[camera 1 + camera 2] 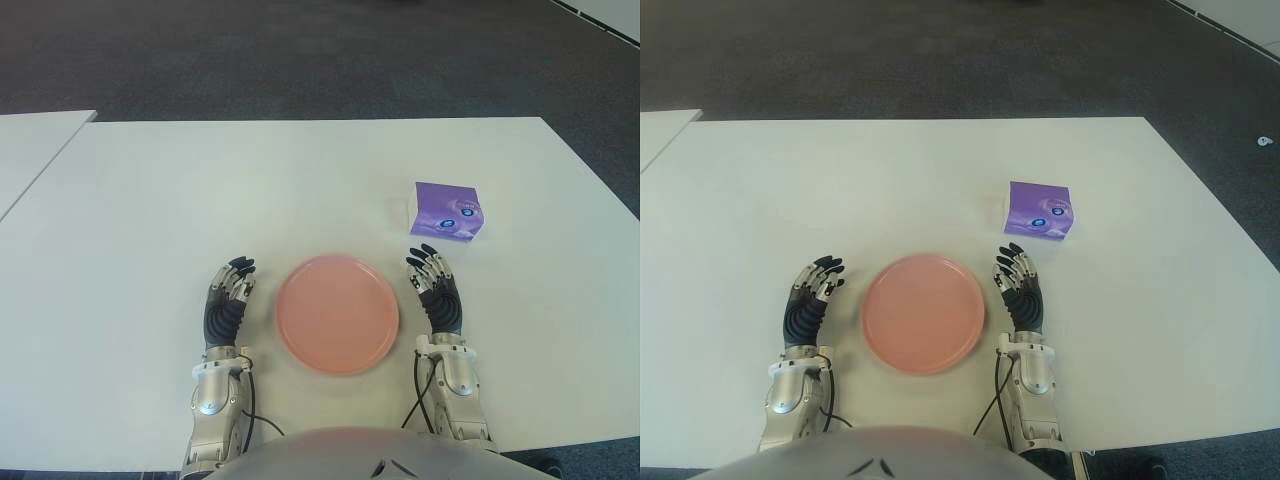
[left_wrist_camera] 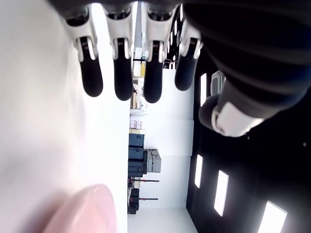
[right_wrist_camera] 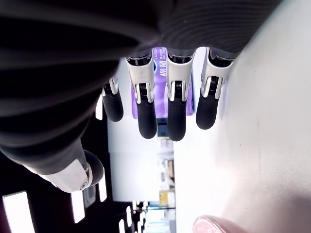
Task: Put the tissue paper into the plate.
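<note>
Both hands empty, fingers loosely spread: left hand (image 1: 229, 298) left of plate (image 1: 337, 313), right hand (image 1: 435, 290) just right of it. Tissue pack (image 1: 447, 211) on worktop (image 1: 300, 190), near and beyond right hand. Risks: soft pack slips or skids away on approach; wrist could nudge plate on return.

A small purple tissue paper pack (image 1: 448, 210) lies beyond my right, well apart from the round pink plate (image 1: 337, 313) before me.
</note>
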Controlling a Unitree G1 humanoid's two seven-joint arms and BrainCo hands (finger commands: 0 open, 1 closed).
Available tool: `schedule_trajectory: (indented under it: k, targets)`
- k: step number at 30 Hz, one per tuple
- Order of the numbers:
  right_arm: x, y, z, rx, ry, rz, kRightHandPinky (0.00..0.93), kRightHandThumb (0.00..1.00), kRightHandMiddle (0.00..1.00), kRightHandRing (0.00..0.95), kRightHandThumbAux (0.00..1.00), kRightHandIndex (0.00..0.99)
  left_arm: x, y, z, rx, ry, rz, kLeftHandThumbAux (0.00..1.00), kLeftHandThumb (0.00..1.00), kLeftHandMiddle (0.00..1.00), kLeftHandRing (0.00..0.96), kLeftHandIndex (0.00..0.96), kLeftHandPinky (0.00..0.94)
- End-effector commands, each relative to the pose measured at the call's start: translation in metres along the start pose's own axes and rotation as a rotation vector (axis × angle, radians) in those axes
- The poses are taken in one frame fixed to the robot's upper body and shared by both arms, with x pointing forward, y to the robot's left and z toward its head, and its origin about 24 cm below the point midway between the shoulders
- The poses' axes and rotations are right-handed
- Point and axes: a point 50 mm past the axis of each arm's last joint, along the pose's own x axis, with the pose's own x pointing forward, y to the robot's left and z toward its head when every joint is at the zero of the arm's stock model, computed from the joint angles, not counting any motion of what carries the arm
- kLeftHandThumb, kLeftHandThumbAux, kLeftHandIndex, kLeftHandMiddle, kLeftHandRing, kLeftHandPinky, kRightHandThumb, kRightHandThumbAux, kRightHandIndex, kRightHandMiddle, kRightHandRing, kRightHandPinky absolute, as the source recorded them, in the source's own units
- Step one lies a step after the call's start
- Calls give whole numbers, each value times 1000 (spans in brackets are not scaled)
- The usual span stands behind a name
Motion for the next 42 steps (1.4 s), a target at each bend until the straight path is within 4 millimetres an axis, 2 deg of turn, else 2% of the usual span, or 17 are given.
schedule_trajectory:
  k: [1, 24, 28, 37, 42]
  targets:
    - [-9, -2, -17, -7, 102, -13, 260, 365, 256, 257, 643, 160, -2, 0, -2, 1, 18, 4, 603, 251, 288, 286, 267, 320]
    - [-11, -3, -13, -41, 71, -8, 228, 358, 251, 242, 628, 160, -3, -3, -2, 5, 11, -1, 578, 239, 277, 275, 261, 308]
    - [-12, -4, -2, -144, -21, -12, 201, 374, 236, 220, 617, 158, -4, -3, -3, 5, 22, -6, 577, 230, 277, 277, 259, 313]
    - [-10, -6, 7, -377, -169, -15, 186, 374, 201, 187, 578, 149, -4, -3, -3, -2, 23, -6, 573, 238, 283, 286, 258, 315]
    - [-5, -9, 15, -664, -319, -12, 148, 351, 177, 158, 545, 140, -4, -5, -4, 6, 27, -10, 572, 236, 285, 286, 254, 317]
